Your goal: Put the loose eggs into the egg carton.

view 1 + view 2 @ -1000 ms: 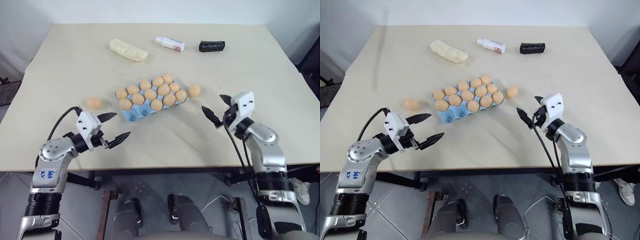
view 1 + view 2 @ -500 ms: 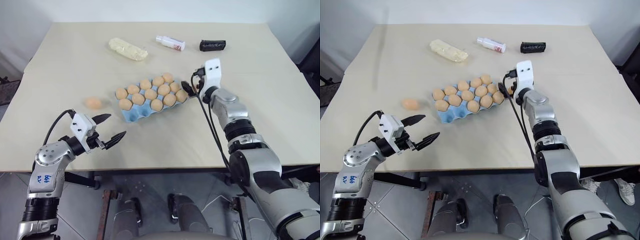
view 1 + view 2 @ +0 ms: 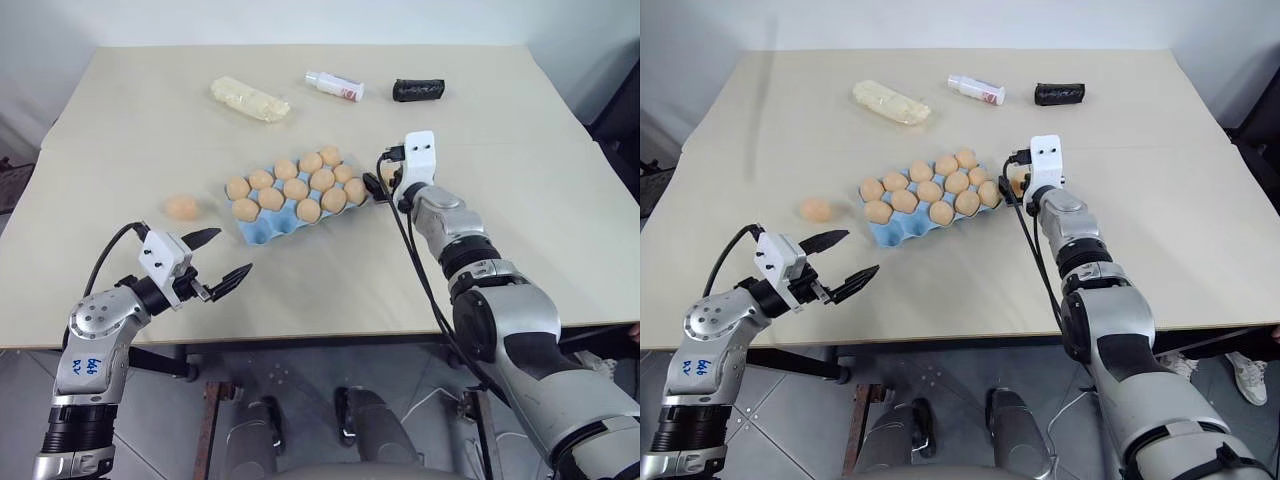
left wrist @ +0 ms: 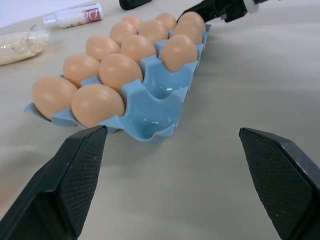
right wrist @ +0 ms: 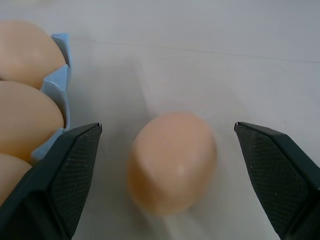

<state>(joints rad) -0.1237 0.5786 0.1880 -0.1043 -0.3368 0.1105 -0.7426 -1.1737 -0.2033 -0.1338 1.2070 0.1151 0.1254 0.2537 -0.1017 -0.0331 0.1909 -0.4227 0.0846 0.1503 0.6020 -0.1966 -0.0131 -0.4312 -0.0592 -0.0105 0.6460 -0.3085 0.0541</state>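
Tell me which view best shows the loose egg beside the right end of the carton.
The right wrist view: the smooth tan-orange loose egg lies large on the table between the right gripper's open jaws, apart from the light blue moulded egg carton. In the head views the gripper mostly hides it.

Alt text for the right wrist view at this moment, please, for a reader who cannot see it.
A loose tan egg lies on the pale table between the two open black fingers of the right hand, not yet gripped. Beside it, at one edge, stands the corner of the light blue egg carton with three eggs seated in its cups.
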